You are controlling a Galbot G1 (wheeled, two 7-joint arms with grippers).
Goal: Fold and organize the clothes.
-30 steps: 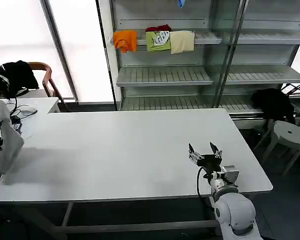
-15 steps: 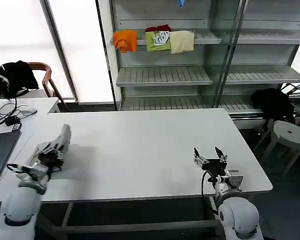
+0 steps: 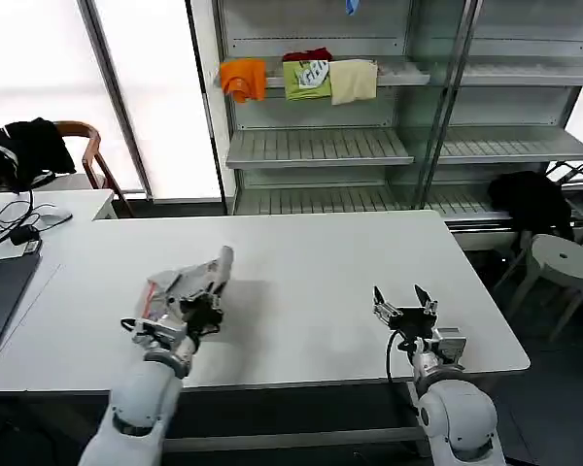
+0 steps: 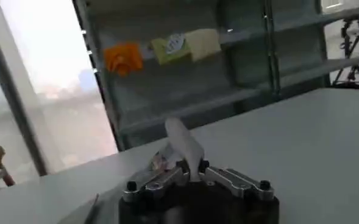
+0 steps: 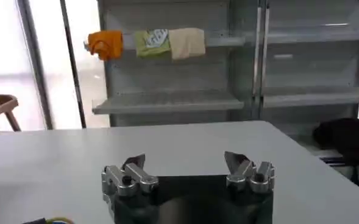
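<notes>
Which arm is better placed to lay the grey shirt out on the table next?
Left. The left gripper is shut on the grey shirt at the table's left-front part. The right gripper is open and empty near the right-front edge, well apart from the shirt.

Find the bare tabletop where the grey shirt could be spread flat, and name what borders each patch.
The widest bare stretch lies between the grey shirt, held in the left claw, and the open right claw. Another runs behind both, along the table's far edge by the shelving. The table's left end near the laptop is tighter.
</notes>
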